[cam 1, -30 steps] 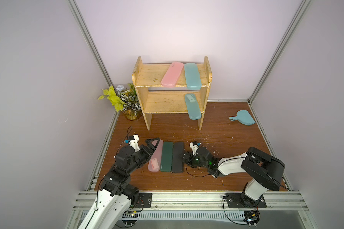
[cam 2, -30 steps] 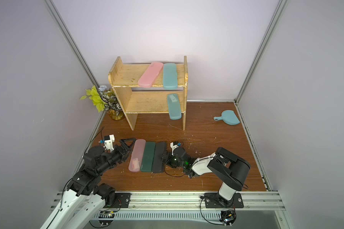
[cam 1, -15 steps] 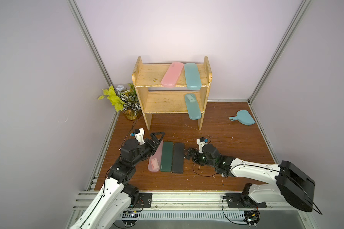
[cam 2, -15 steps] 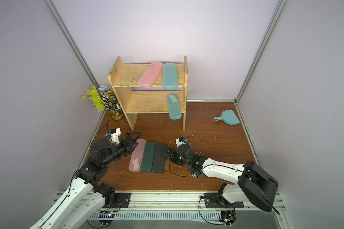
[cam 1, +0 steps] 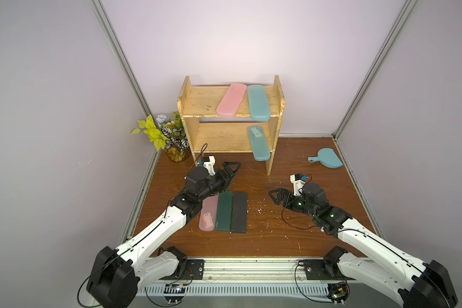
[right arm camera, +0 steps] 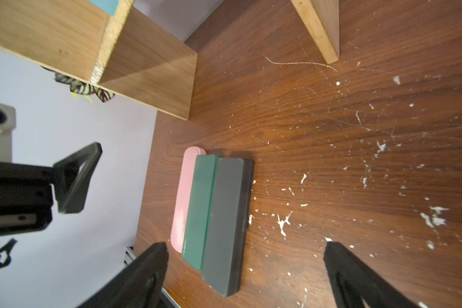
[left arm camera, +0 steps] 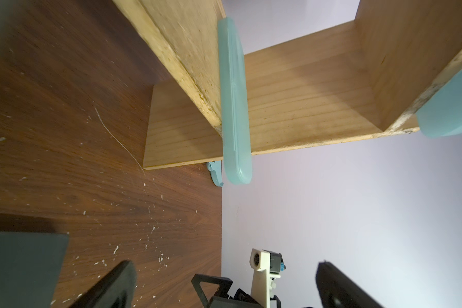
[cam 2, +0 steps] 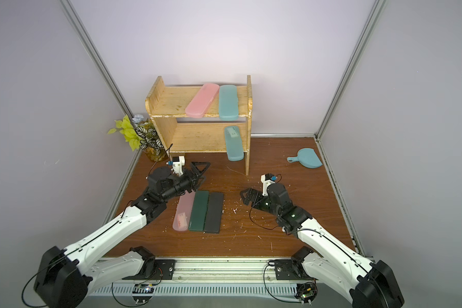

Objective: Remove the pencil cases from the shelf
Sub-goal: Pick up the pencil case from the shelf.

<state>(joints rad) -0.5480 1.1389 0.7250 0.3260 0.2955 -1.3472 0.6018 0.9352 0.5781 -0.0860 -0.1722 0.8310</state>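
Both arms are raised well over the floor (cam 1: 291, 234), in front of the shelf (cam 1: 206, 106). There's the left gripper (cam 1: 231, 170), jaws spread wide with nothing in them, pointing toward the lower board. And the right gripper (cam 1: 275, 197), jaws just as wide and empty, aimed across at the row on the floor. That row is the floor pink case (cam 1: 208, 216), green case (cam 1: 223, 210) and black case (cam 1: 239, 212), side by side and touching, partly under the left arm. Up on the shelf, the top pink case (cam 1: 231, 104) lies slanted on the upper board, with the top teal case (cam 1: 257, 105) just beside it, both poking over the front edge. The lower teal case (cam 1: 258, 144) sits by the right side panel, overhanging too. A dustpan (cam 1: 327, 161) lies well apart near the right wall, and a plant (cam 1: 168, 136) stands beside the shelf.
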